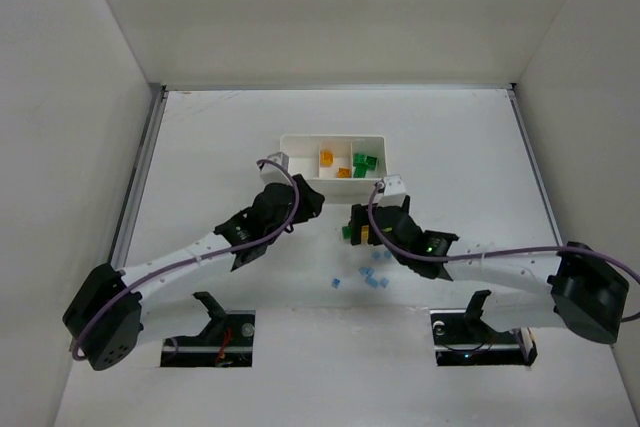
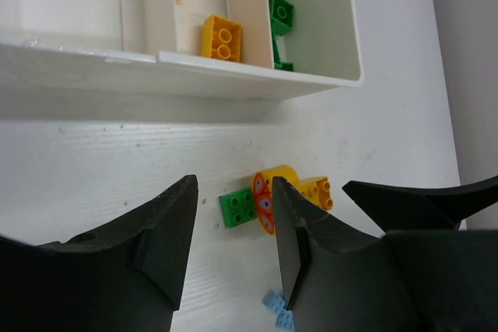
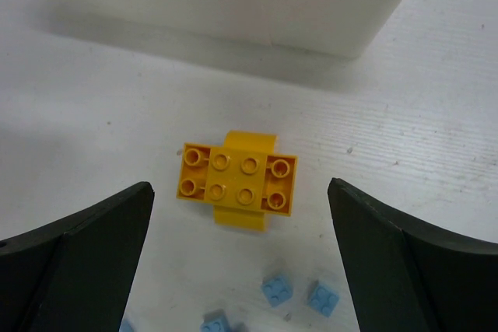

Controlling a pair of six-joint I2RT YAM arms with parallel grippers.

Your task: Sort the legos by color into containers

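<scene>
The left gripper (image 2: 233, 184) hangs spread over the counter (image 2: 93, 169) and holds nothing. A green brick (image 2: 237, 207) lies just beyond its fingertips. The right gripper (image 3: 239, 186) is spread wide on either side of a yellow brick (image 3: 237, 180) that lies studs-up on the counter, apart from both fingers. Small blue bricks (image 3: 278, 289) lie at the yellow brick's 6 o'clock. The white tray (image 1: 335, 136) sits at 12 o'clock. It holds orange bricks (image 2: 222, 36) in the middle compartment and green ones (image 2: 281, 12) at the 3 o'clock end.

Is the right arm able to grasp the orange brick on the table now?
Probably yes: the right gripper hangs open over the orange brick, nothing covers it, and the blue bricks lie apart from it.
</scene>
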